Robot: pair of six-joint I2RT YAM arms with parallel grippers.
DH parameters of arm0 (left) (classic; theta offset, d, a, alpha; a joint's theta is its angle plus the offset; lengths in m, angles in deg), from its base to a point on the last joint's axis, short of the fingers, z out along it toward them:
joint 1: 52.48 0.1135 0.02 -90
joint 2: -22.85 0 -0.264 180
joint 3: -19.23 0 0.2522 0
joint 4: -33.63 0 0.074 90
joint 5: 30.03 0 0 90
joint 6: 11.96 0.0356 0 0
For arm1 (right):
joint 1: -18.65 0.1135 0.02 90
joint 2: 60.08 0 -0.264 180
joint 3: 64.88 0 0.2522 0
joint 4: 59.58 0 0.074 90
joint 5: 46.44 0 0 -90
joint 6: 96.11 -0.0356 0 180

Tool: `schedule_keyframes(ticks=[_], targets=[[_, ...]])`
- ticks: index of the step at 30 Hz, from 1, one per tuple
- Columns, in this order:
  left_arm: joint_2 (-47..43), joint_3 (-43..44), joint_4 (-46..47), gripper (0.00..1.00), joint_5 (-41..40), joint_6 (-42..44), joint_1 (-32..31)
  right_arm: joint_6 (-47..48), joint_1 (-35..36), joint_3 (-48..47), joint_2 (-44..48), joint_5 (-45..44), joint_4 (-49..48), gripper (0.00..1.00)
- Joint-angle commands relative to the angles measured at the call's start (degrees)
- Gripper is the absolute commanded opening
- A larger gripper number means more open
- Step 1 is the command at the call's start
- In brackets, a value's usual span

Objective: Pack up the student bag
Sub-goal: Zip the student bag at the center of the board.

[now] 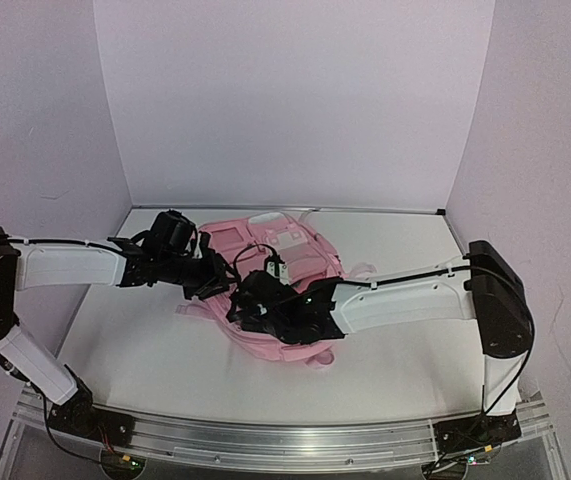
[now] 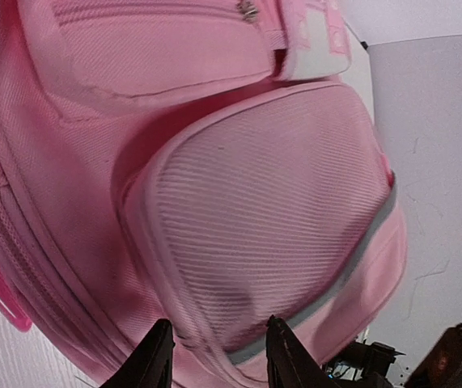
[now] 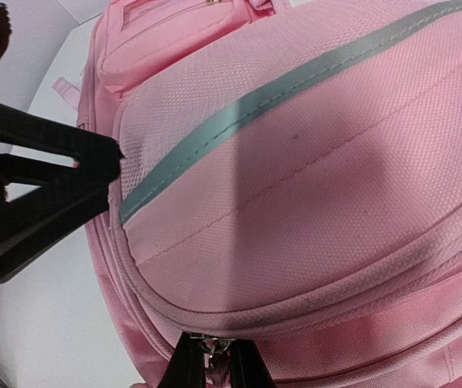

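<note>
Soft pink student bag [image 1: 300,250] lying front-up, lengthwise near-to-far.
Pocket rim [image 2: 154,275] between part-open jaws of left end effector [image 2: 214,356], zip pull [image 3: 213,347] being pinched by right end effector [image 3: 214,365].

soft even light, mild close-up blur

Material and finish findings: bag cloth, trim, fittings.

The student bag [image 2: 263,210] is pink woven cloth, matt throughout. The pocket panel ahead of the left gripper [image 2: 214,356] jaws has a fine ribbed weave, and the panel ahead of the right gripper [image 3: 214,368] jaws has a coarser, pebbled one. A grey trim band [image 3: 239,109], smoother and flatter than the cloth, crosses the panel beyond the right jaws. Between those jaws sits a small zip pull [image 3: 211,346] of bright metal. The fingers of both grippers are black and matt, plastic by appearance. Left of the right jaws, the table [image 3: 44,323] is white, smooth and matt.
</note>
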Motion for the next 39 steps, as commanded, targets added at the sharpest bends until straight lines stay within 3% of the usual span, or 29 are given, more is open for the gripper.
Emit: schedule_keyframes(ticks=[1, 7, 10, 12, 20, 26, 30, 32, 35, 39], targets=[[4.2, 0.9, 0.7, 0.38, -1.7, 0.2, 0.4, -0.5, -0.3, -1.3, 2.0, -1.9, 2.9, 0.00], [8.0, 1.8, 1.8, 0.30, -3.0, 0.0, 0.4, -0.6, -0.3, 2.3, 7.3, 2.6, 3.4, 0.00], [8.7, 1.1, 5.4, 0.06, -2.5, -0.6, 0.5, 0.0, -0.6, 5.0, 10.3, 3.1, 4.2, 0.00], [9.2, 1.6, 5.5, 0.00, -2.9, -0.1, 0.6, 0.9, -1.6, 6.8, 12.4, 2.9, 5.5, 0.00], [7.0, 0.6, 1.1, 0.00, -5.0, 5.3, 3.0, 10.6, -12.2, 15.5, 20.4, 10.6, 7.5, 0.00], [3.7, 0.6, -3.6, 0.00, -7.4, 14.3, 4.6, 21.1, -22.6, 19.8, 23.5, 14.5, 5.7, 0.00], [1.9, 3.6, -10.2, 0.00, -11.4, 21.2, 4.6, 28.9, -27.3, 21.0, 24.7, 26.6, -2.3, 0.00], [1.1, 5.5, -12.0, 0.10, -10.6, 26.0, 4.5, 31.7, -27.6, 20.6, 24.8, 34.1, -5.2, 0.00], [-0.5, 10.0, -14.7, 0.50, -11.5, 33.0, 3.0, 33.4, -27.5, 21.0, 24.6, 43.5, -9.0, 0.00], [-2.5, 14.4, -13.7, 0.78, -20.8, 43.3, -3.9, 32.9, -27.5, 23.2, 24.9, 50.0, -13.7, 0.00]])
